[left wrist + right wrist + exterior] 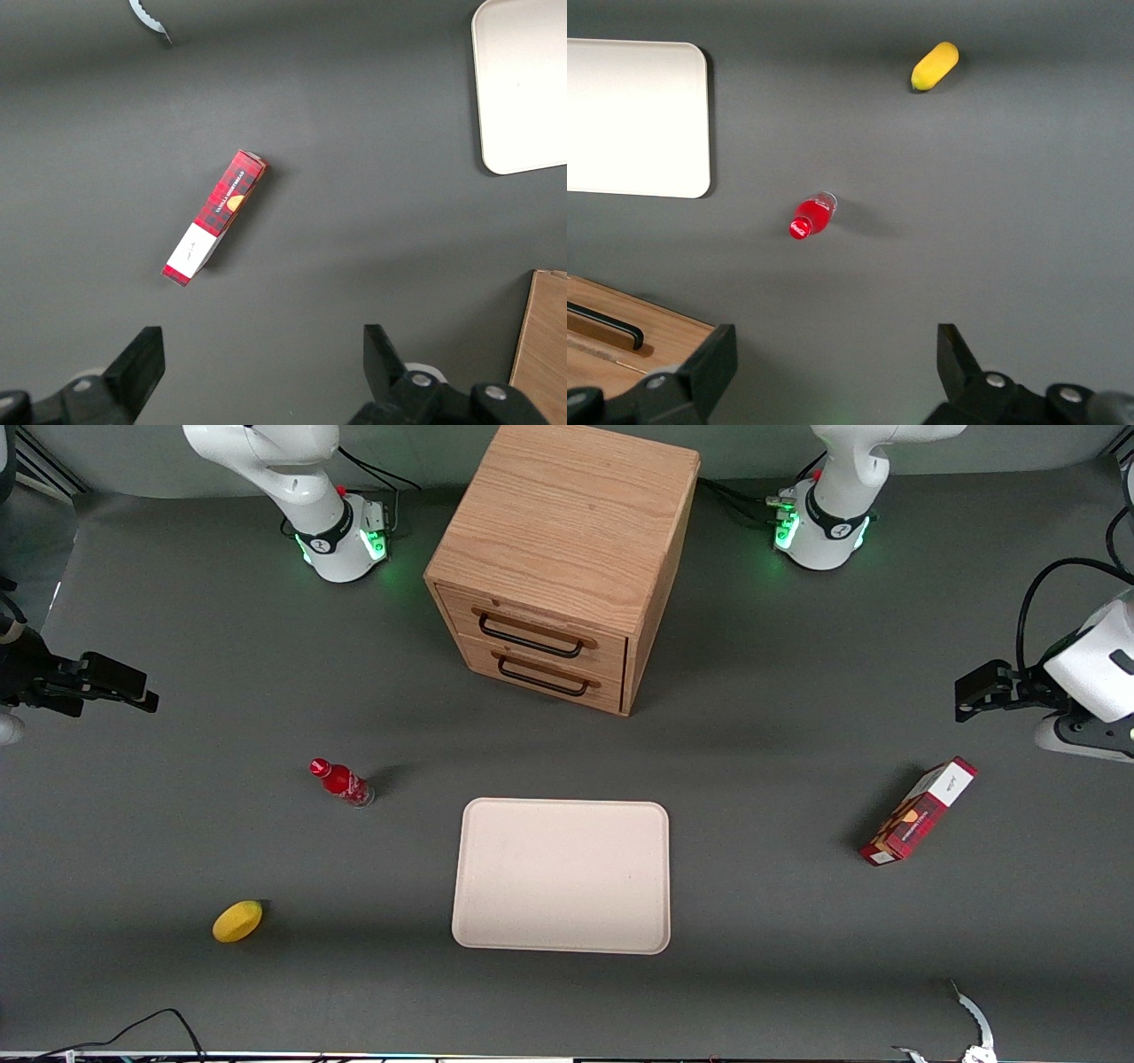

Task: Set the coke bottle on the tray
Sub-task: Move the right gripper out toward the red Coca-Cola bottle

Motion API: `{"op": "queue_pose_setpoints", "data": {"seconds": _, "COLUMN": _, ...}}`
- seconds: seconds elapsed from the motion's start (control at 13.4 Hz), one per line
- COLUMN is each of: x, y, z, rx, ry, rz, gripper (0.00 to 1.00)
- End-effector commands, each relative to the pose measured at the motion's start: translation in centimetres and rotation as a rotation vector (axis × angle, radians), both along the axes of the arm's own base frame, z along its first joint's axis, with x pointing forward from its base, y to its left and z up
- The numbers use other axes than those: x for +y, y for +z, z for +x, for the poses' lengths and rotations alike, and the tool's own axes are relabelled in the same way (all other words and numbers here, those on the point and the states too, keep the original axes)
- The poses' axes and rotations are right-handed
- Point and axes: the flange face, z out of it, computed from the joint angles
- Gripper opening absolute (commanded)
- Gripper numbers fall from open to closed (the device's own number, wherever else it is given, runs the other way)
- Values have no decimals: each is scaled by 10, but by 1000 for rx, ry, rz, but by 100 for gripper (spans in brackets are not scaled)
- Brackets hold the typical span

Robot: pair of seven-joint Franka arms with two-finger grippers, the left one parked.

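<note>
The coke bottle is small and red with a red cap. It stands on the grey table beside the cream tray, toward the working arm's end and a little farther from the front camera than the tray's middle. The tray has nothing on it. My right gripper hangs above the table at the working arm's end, well apart from the bottle. In the right wrist view the gripper is open and empty, with the bottle and part of the tray below it.
A wooden two-drawer cabinet stands farther from the front camera than the tray. A yellow lemon-like fruit lies nearer the camera than the bottle. A red-and-white carton lies toward the parked arm's end.
</note>
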Motion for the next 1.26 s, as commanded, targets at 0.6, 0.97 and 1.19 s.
{"op": "queue_pose_setpoints", "data": {"seconds": 0.6, "x": 14, "y": -28, "z": 14, "rx": -6, "ry": 13, "rz": 6, "gripper": 100}}
{"op": "queue_pose_setpoints", "data": {"seconds": 0.97, "x": 57, "y": -95, "z": 34, "rx": -54, "ry": 43, "rz": -38, "gripper": 100}}
{"op": "queue_pose_setpoints", "data": {"seconds": 1.19, "x": 73, "y": -138, "z": 28, "rx": -51, "ry": 66, "rz": -49, "gripper": 100}}
